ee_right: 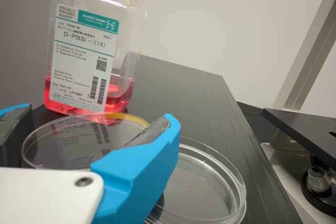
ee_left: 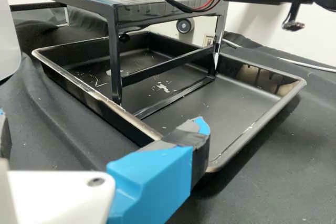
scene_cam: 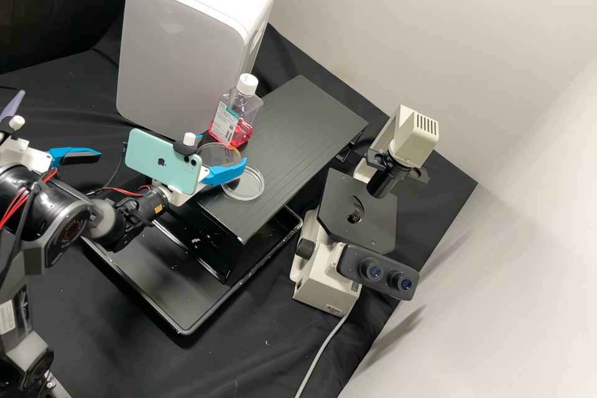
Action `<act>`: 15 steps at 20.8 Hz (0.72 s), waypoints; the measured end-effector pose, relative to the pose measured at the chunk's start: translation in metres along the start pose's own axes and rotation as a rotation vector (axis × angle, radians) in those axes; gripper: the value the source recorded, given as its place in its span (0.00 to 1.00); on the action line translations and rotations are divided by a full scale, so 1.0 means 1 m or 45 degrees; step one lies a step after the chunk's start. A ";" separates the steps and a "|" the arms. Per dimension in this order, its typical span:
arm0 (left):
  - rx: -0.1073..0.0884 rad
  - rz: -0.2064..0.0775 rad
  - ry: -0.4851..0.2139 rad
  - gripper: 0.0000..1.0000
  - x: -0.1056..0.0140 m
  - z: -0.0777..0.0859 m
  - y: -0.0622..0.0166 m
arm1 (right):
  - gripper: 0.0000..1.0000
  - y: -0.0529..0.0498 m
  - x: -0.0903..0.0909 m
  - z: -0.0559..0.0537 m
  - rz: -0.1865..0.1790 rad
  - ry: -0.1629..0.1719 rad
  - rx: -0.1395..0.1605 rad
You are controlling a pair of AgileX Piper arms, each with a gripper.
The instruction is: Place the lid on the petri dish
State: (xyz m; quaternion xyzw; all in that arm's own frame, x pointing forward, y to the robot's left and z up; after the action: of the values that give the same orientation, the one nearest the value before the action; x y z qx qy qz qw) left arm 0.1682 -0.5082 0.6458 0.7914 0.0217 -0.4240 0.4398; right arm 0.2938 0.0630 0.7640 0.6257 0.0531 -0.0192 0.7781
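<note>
Now: black shelf [scene_cam: 298, 124] carries uncovered petri dish [ee_right: 210, 182] near its edge. Right gripper [ee_right: 86, 145] nearer arm, jaws clamped across lid [ee_right: 63, 135], held roughly flat. Dish lies just right of lid, slightly lower, partly overlapped.

the right arm [scene_cam: 59, 224] is dark grey, with fat round joints. red and black cables [scene_cam: 15, 202] run along it. the left gripper [ee_left: 100, 124] has a white body, a small silver screw [ee_left: 95, 182] and bright blue fingers [ee_left: 152, 182] with a grey pad [ee_left: 184, 136] at the tip. the right gripper [ee_right: 92, 121] looks the same. a pale green phone [scene_cam: 163, 163] is fixed on its wrist, with a white knob [scene_cam: 189, 138] on top.
</note>
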 end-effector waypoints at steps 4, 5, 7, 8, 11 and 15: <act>-0.003 0.002 0.006 1.00 0.000 0.000 0.0002 | 0.00 0.000 0.000 0.001 0.000 -0.001 0.017; -0.003 0.003 0.007 1.00 0.000 0.000 0.0002 | 0.00 0.001 -0.002 0.002 0.001 -0.004 0.016; -0.004 0.003 0.009 1.00 0.000 -0.001 0.0002 | 0.00 0.002 -0.005 0.002 0.022 0.006 0.017; -0.003 0.003 0.009 1.00 0.000 -0.001 0.0002 | 0.00 0.003 -0.007 0.002 0.027 0.008 0.020; 0.004 0.003 0.009 1.00 0.000 0.000 0.0000 | 0.00 0.008 -0.011 0.005 0.055 0.001 0.036; 0.006 -0.003 0.006 1.00 0.000 0.001 -0.0012 | 0.00 0.018 -0.016 0.011 0.101 -0.021 0.106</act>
State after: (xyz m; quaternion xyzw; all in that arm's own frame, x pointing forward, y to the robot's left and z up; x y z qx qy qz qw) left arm 0.1674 -0.5083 0.6445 0.7933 0.0227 -0.4228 0.4375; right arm 0.2803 0.0559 0.7852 0.6589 0.0210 0.0044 0.7519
